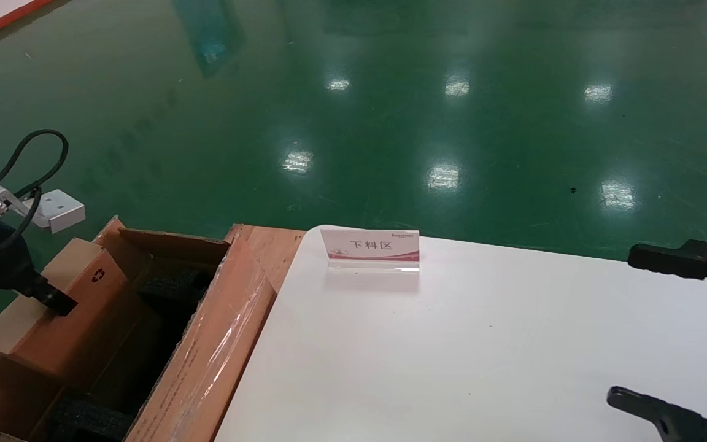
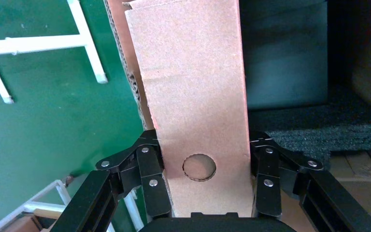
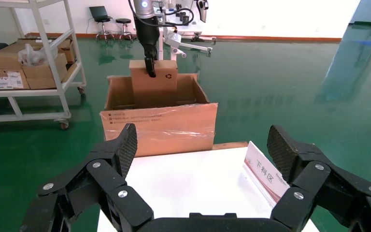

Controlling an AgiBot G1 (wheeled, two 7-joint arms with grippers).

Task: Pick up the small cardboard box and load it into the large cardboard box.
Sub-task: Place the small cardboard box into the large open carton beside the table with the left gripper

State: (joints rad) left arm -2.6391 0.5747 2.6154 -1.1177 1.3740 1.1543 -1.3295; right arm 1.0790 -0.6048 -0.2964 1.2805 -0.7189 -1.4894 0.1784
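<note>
With the left claw (image 2: 205, 181) clamped on the small cardboard box (image 1: 59, 301), held partly inside the large cardboard box (image 1: 206, 362) off the counter's (image 1: 482, 344) left edge, lowering it straight onto the black foam (image 2: 319, 128) seems wise, while the right claw (image 3: 203, 164) hangs apart over the counter's right edge.

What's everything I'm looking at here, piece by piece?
small cardboard box: one, brown, recycling mark, held partly inside the carton's opening.
large cardboard box: one, brown, taped flap, beside the table on the robot's left.
black foam: dark pieces inside the carton.
sign card: one, white and pink, at the table's far edge.
table: one, white.
floor: green, glossy.
shelf cart: one, white, holding boxes, far off.
left claw: black, shut on the small box.
right claw: black, open, over the table.
</note>
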